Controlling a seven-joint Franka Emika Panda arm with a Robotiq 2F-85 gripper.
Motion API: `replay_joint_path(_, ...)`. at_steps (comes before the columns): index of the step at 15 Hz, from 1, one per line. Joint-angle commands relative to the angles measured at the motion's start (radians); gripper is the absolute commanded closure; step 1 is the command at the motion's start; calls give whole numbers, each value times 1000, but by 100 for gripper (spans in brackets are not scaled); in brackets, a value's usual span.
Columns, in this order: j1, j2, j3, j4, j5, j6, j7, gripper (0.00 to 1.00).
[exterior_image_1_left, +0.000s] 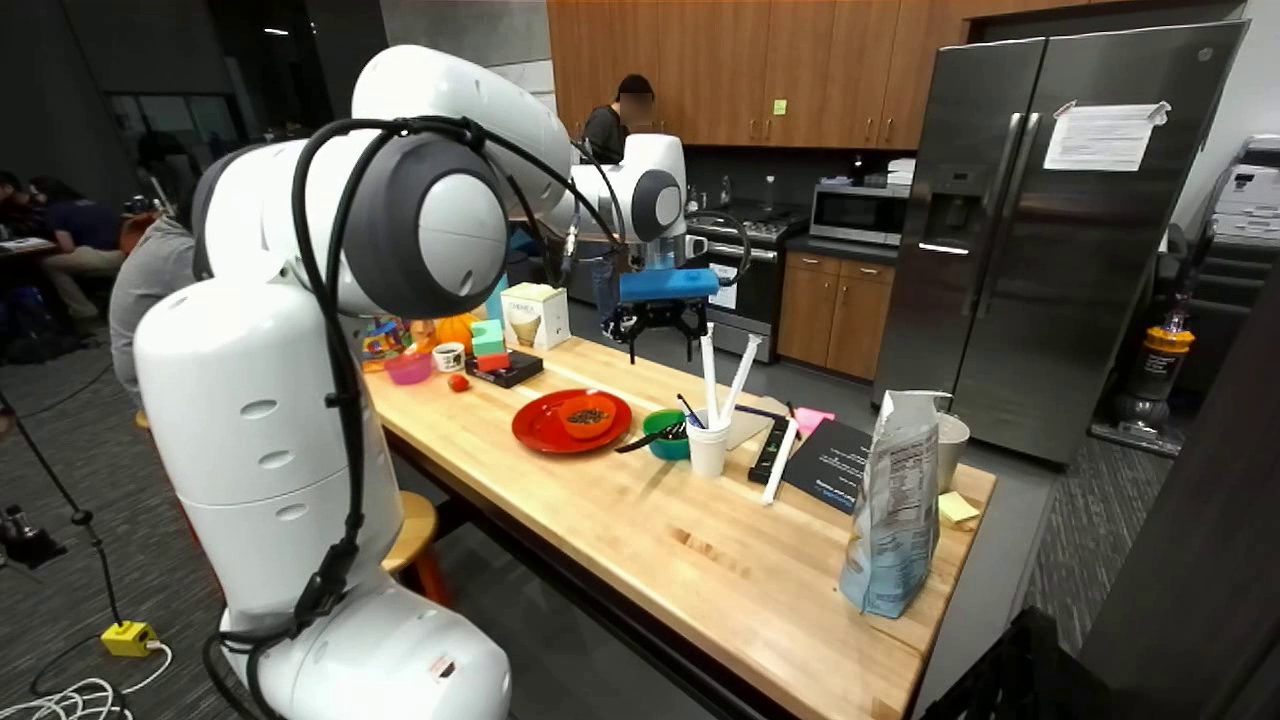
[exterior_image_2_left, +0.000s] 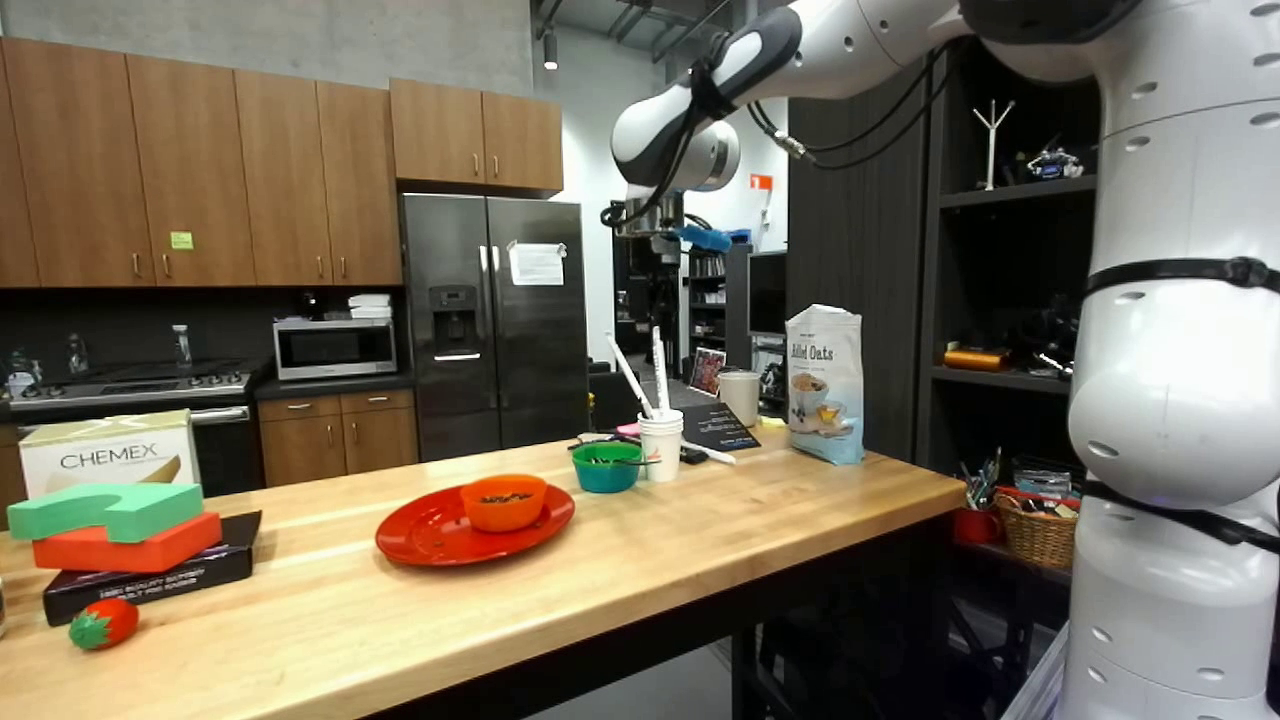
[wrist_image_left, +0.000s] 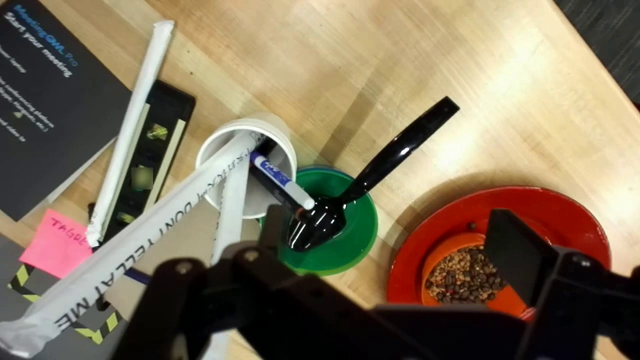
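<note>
In both exterior views the gripper (exterior_image_1_left: 661, 352) hung well above the table (exterior_image_1_left: 600, 480). From the wrist, its fingers (wrist_image_left: 517, 255) were spread wide along a nine-to-three line, nothing between them: the nine-o'clock one showed beside the spoon's head, the three-o'clock one in front of the plate. The black spoon (wrist_image_left: 375, 175) lay below, untouched, its middle towards eleven o'clock from the mid-gap. Its long axis slanted across that line, the head towards half past seven, down in the green bowl (wrist_image_left: 357, 230), the handle over the rim towards half past one.

Counted left to right in the wrist view: one black card (wrist_image_left: 65, 120) towards ten o'clock; one pink note (wrist_image_left: 57, 245) at nine; three wrapped straws (wrist_image_left: 129, 131), one lying along one black level (wrist_image_left: 151, 159), two standing in a single stack of white cups (exterior_image_2_left: 661, 458) (number in the stack unclear) with at least two markers (wrist_image_left: 280, 178); one spoon; one green bowl, possibly nested; at three, one red plate (wrist_image_left: 425, 225), bearing one orange bowl (exterior_image_2_left: 505, 518) of beans (wrist_image_left: 460, 277), too many to count.
</note>
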Motion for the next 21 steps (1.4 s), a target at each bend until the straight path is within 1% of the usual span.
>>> replay_joint_path(1,2,-66,8,-62,-123,-8,27,0)
replay_joint_path(4,-8,-94,-1,-123,-142,26,59,0)
replay_joint_path(7,-23,-121,-21,-188,-94,80,108,0)
replay_joint_path(12,-47,-158,-54,-304,-17,258,218,0)
replay_joint_path(16,-70,-144,-81,-328,40,361,276,0)
replay_joint_path(21,-78,-110,-87,-355,66,460,359,0)
